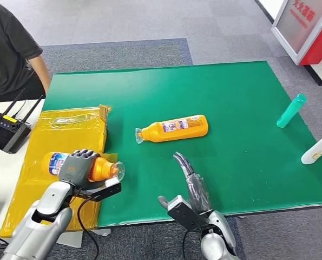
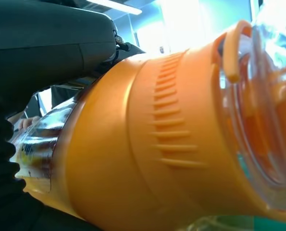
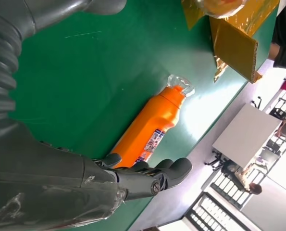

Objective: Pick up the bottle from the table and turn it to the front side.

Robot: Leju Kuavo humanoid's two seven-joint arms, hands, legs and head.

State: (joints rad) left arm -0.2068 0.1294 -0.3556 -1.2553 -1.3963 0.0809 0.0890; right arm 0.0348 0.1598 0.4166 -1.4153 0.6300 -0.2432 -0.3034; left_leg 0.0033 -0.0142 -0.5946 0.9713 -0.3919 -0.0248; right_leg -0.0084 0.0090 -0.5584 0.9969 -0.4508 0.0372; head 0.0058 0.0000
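Observation:
An orange bottle with a clear cap lies on its side in the middle of the green table, cap pointing left; the right wrist view shows this bottle too. My right hand hovers open just in front of it, fingers stretched toward it without touching. A second orange bottle with a clear cap is gripped by my left hand over the yellow sheet at the left. Up close in the left wrist view, that held bottle lies under my dark fingers.
A teal bottle and a white bottle lie near the table's right edge. A person in black sits at the far left beside a black radio unit. Open green surface lies behind the middle bottle.

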